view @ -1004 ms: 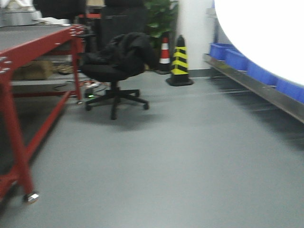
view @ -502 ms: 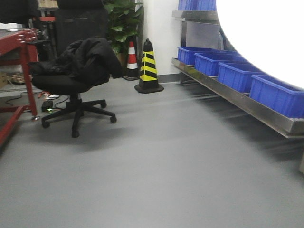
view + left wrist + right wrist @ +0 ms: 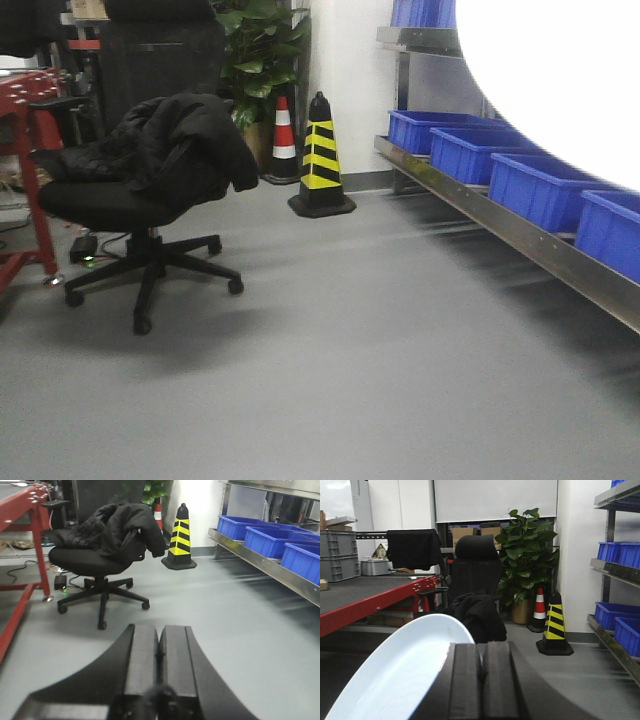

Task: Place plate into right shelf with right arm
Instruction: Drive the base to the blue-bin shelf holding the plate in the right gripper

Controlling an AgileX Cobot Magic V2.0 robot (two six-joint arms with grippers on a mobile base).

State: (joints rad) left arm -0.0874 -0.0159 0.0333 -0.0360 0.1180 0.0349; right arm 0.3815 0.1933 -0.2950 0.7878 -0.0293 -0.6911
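Observation:
The white plate is held on edge in my right gripper, whose jaws are shut on its rim. In the front view the plate fills the top right corner as a bright white shape and hides part of the rack. The right shelf is a stainless-steel rack along the right wall, with a long shiny front lip. It also shows in the left wrist view and the right wrist view. My left gripper is shut and empty above the grey floor.
Several blue bins sit on the steel shelf. A black office chair draped with a jacket stands at the left. A yellow-black cone and a red-white cone stand by the back wall, near a plant. A red table is at the far left.
The view has swung to the right. The red table has slid off to the left, and the steel shelf and blue bins have come further into view. The plate stays at top right.

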